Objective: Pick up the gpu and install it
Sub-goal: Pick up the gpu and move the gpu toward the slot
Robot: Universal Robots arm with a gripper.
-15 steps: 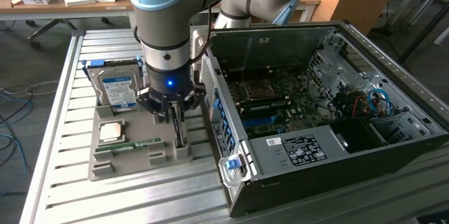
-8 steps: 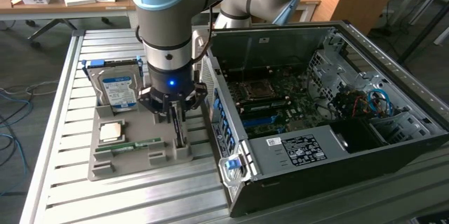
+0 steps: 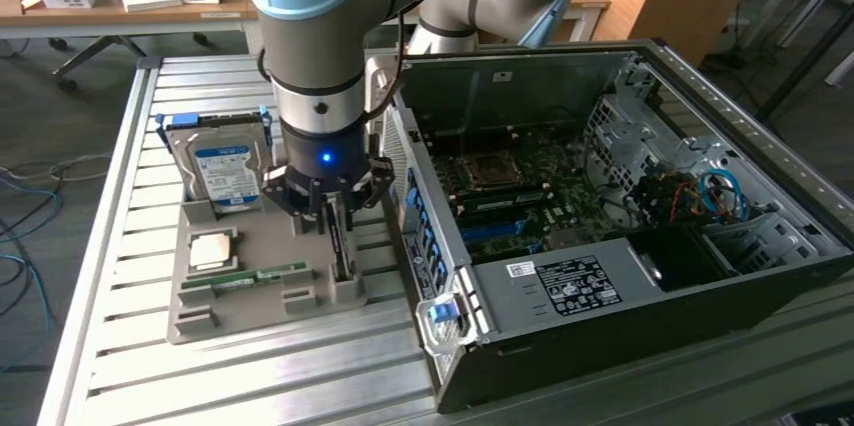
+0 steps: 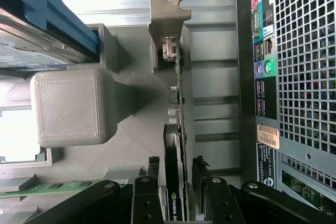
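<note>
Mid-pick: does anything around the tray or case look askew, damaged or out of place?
Nothing stands out. The graphics card stands upright on edge in its tray slot, the open gripper straddling it squarely. Hard drive and memory stick sit in their own tray seats; the case looks intact.

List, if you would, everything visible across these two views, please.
gpu: one, dark with a silvery bracket, standing on edge in the tray
hard drive: one, silver with a blue label, far end of the tray
memory stick: one, green, standing on edge in the tray
square chip: one, pale, in the tray beside the memory stick
tray: one, grey, on the table
computer case: one, black, side open, to the exterior view's right of the tray
table: one, silvery, slatted
arm: one, grey and light blue, above the tray
gripper: one, black, open, straddling the gpu
</note>
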